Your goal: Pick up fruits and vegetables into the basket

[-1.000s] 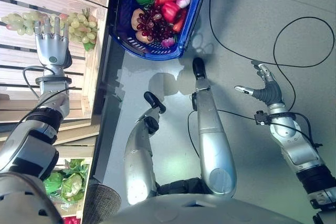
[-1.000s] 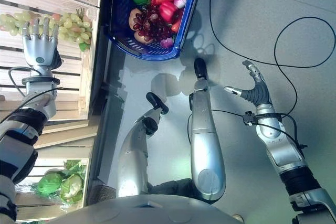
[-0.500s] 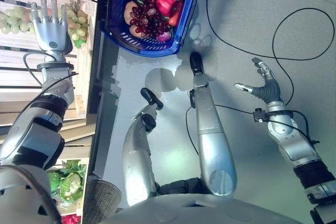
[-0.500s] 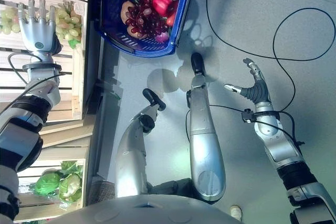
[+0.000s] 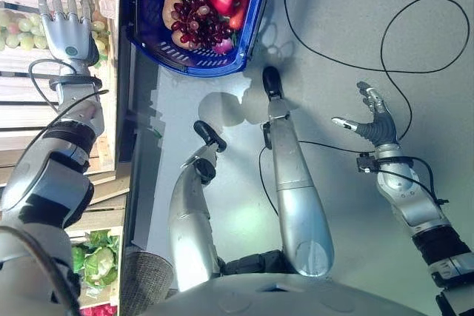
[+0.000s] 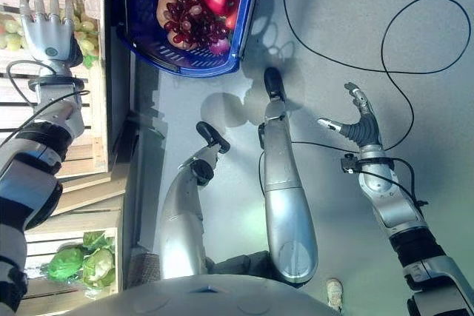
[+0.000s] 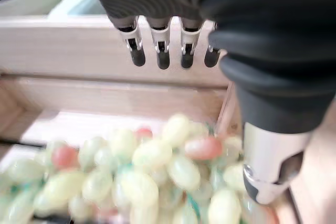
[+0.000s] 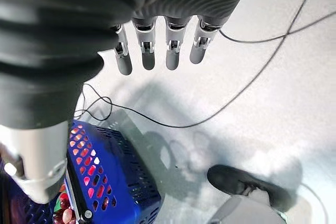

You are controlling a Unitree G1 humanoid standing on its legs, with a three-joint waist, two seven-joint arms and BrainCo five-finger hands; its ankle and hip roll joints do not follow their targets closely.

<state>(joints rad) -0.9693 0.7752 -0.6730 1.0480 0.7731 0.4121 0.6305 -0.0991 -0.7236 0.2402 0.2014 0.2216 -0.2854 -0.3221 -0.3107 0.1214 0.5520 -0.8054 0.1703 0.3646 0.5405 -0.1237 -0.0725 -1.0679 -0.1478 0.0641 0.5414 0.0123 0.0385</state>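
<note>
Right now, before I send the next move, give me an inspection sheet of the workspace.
Surface: grey floor; wooden crate shelves on the left.
Job's things: green grapes in a crate; blue basket holding red grapes, peppers and other produce.
Clutter: leafy greens in a lower crate.
Hands: left hand open over the green grapes; right hand open above the floor, holding nothing.
Cables: a long black cable lies looped across the floor.
Surroundings: a person's shoe at the bottom edge, close to the robot.
</note>
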